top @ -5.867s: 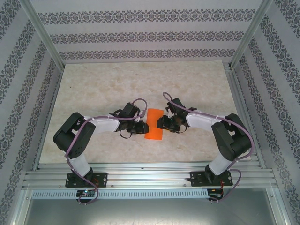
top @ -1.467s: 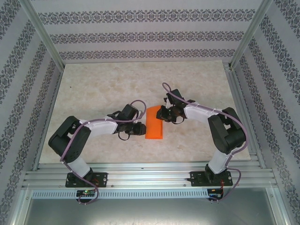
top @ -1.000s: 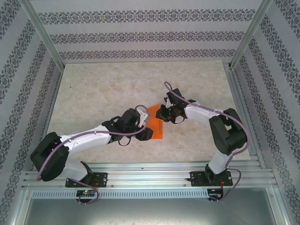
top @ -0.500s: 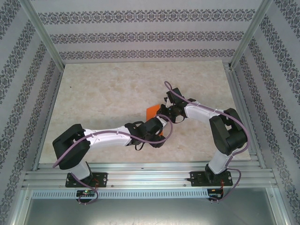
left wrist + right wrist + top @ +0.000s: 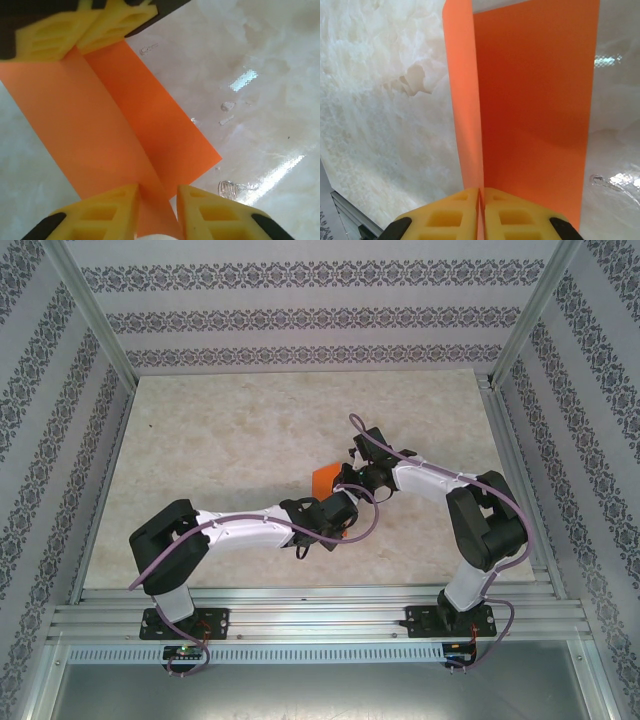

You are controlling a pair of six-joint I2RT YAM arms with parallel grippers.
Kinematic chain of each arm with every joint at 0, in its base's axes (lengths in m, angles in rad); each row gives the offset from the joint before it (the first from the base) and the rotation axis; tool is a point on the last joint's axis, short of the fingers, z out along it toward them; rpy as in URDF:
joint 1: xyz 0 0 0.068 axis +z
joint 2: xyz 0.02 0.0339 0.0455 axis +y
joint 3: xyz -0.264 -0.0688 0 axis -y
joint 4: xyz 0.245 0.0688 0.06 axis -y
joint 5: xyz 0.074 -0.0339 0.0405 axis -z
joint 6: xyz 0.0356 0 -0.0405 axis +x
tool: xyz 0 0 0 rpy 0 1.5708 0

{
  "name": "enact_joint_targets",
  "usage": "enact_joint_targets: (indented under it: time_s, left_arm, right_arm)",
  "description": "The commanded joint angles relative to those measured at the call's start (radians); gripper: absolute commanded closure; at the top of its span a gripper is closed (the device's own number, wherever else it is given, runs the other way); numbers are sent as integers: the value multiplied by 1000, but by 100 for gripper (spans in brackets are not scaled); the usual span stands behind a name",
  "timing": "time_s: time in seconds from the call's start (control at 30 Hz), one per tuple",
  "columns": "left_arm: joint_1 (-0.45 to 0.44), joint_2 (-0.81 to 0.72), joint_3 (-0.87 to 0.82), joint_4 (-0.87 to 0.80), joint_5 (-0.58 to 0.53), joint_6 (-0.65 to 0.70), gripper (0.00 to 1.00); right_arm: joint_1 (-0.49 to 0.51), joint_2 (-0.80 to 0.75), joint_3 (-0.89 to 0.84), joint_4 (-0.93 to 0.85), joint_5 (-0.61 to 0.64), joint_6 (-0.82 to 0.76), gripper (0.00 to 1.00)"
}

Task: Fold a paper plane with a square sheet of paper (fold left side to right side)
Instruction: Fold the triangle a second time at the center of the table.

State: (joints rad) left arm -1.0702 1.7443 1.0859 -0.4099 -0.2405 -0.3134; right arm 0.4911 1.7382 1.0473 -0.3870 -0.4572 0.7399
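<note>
1. Top view: the square sheet of paper (image 5: pixel 323 479), bright orange, lies mid-table on the marble-patterned table (image 5: pixel 220 440). It is largely covered by the left gripper (image 5: pixel 342 522) at its near end and the right gripper (image 5: pixel 347 483) at its far end.
2. Left wrist view: the sheet is creased lengthwise. One panel lies flat on the glossy surface and the other lifts along the crease. The paper is thin, matte and unmarked, with straight edges and a sharp corner. The left gripper's yellow, hollow-celled pads (image 5: pixel 115 212) stand slightly apart on either side of the raised edge, not pressing it.
3. Right wrist view: the right gripper's yellow pads (image 5: pixel 450 217) are pressed together, pinching the sheet at the raised panel's free edge. One panel stands upright and the other lies flat.
</note>
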Motion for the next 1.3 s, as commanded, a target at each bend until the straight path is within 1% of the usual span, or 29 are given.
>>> enact_joint_targets:
  time_s: [0.0, 0.13, 0.23, 0.33, 0.4, 0.53, 0.6, 0.67, 0.77, 0.83, 1.03, 1.13, 1.27]
  left_arm:
    - [-16, -12, 18, -20, 20, 15, 81]
    - [-16, -13, 17, -18, 40, 19, 93]
    - [-11, -14, 18, -9, 68, 22, 99]
    - [4, -17, 13, 2, 110, 25, 100]
    - [23, -24, 4, 14, 142, 21, 100]
    - [70, -47, -25, 53, 246, 17, 100]
    - [92, -53, -33, 68, 295, 19, 100]
    - [119, -57, -38, 81, 342, 23, 100]
    - [162, -60, -50, 105, 408, 24, 100]
    - [189, -60, -58, 116, 448, 26, 100]
    - [248, -64, -83, 136, 520, 36, 100]
    - [277, -64, -89, 155, 563, 41, 100]
    - [301, -58, -76, 137, 578, 60, 100]
  right_arm:
    - [10, 15, 28, -16, 14, -10, 89]
    - [11, 16, 34, -21, 15, -17, 88]
    - [11, 13, 42, -32, 19, -35, 87]
    - [11, -4, 48, -53, 35, -61, 80]
    - [6, -25, 41, -57, 55, -74, 73]
    - [-15, -105, 11, -40, 77, -99, 59]
    - [-29, -149, -12, -34, 90, -112, 54]
    - [-44, -191, -44, -20, 98, -120, 52]
    - [-62, -247, -106, 11, 95, -126, 52]
    - [-66, -280, -151, 34, 94, -126, 54]
    - [-59, -347, -292, 135, 63, -77, 67]
    - [-41, -364, -350, 167, 58, -53, 73]
    - [1, -356, -403, 216, 51, -17, 80]
